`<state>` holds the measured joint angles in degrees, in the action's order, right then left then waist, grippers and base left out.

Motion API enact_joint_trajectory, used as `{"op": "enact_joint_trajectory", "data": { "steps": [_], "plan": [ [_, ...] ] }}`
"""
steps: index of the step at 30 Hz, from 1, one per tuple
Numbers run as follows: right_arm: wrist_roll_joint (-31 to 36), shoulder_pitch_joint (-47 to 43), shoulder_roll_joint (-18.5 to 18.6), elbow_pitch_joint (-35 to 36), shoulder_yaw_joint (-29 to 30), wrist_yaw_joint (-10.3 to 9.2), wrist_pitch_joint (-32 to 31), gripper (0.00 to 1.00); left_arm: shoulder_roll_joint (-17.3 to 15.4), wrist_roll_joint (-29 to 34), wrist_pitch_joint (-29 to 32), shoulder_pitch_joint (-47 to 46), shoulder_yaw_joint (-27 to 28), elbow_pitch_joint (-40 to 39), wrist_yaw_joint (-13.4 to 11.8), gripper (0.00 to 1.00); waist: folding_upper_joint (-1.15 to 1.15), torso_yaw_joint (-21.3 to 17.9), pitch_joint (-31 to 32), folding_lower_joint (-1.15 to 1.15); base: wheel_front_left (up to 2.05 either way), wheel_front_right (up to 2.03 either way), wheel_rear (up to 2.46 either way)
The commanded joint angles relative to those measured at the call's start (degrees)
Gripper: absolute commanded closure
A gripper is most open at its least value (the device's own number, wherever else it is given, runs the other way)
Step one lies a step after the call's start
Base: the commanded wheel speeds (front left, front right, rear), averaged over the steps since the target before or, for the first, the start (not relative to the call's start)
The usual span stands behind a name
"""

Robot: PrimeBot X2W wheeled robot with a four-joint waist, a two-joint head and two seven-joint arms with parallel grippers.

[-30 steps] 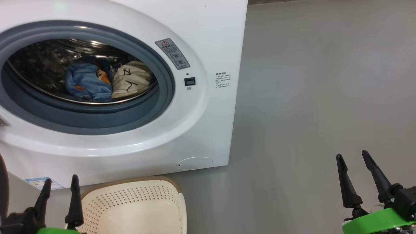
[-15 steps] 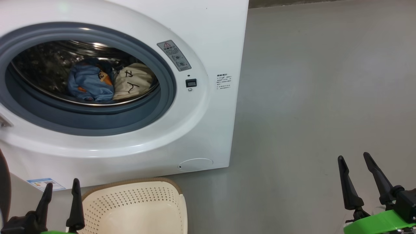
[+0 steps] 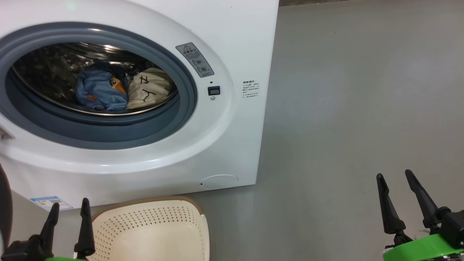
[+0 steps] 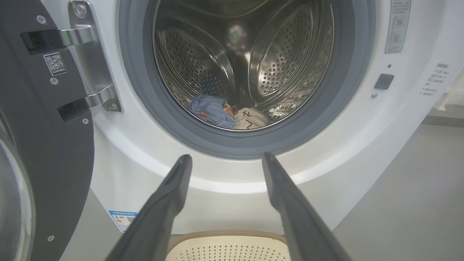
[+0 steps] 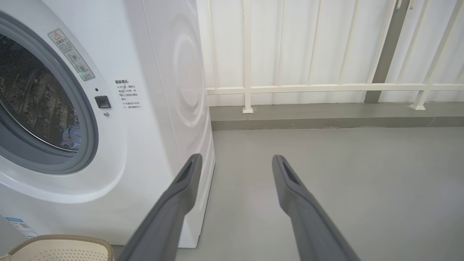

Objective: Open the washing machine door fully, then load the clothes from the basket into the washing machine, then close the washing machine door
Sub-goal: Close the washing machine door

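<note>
The white washing machine (image 3: 232, 43) stands with its round opening uncovered. Its door (image 4: 40, 152) hangs swung out at the left on a steel hinge, dark inner face toward me. Inside the steel drum lie the clothes: a light blue garment (image 3: 98, 92) with orange print and a cream one (image 3: 148, 90) with black marks, also seen as clothes (image 4: 228, 116) in the left wrist view. The cream basket (image 3: 152, 232) sits on the floor below the opening and looks empty. My left gripper (image 3: 70, 206) is open beside the basket. My right gripper (image 3: 394, 174) is open over bare floor, right of the machine.
Grey floor (image 3: 362, 108) stretches to the right of the washer. A white railing (image 5: 326, 87) on a low kerb runs behind it. A blue label sticker (image 3: 50, 203) and a round filter cap (image 3: 218, 181) mark the washer's lower front.
The head view has shifted slightly, so the washer and basket sit a little differently in the picture. Both grippers stay open and nearly still.
</note>
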<state>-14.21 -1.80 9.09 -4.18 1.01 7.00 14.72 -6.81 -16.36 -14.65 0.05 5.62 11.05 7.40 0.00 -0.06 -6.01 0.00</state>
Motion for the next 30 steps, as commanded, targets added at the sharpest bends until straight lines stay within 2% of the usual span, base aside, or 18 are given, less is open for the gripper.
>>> {"op": "enact_joint_trajectory", "data": {
  "steps": [1,17,26,30],
  "plan": [
    [-0.2,0.64,0.82,1.5,-1.49,0.48,0.28,0.0,-1.24,-0.15,-0.35,-0.81,1.92,-1.42,0.09,0.0,0.0,-0.01,0.02,0.0,-0.7,0.7,0.0],
    [-0.21,0.7,1.06,1.55,-1.52,0.48,0.28,0.0,-1.98,-1.64,-0.35,-0.53,0.56,-1.58,0.09,0.0,0.0,0.35,-0.17,0.0,-1.28,1.28,0.0],
    [-0.25,0.88,1.26,1.64,-1.7,0.48,0.28,0.0,-1.73,-1.23,-0.35,-0.67,0.12,-1.53,0.09,0.0,0.0,1.05,0.03,0.0,-0.24,0.24,0.0],
    [-0.15,0.93,1.42,2.04,-1.61,0.48,0.28,0.0,-1.29,-1.41,-0.35,-0.91,0.27,-1.96,0.09,0.0,0.0,2.5,-0.12,0.0,0.0,0.0,0.0]
  ]
}}
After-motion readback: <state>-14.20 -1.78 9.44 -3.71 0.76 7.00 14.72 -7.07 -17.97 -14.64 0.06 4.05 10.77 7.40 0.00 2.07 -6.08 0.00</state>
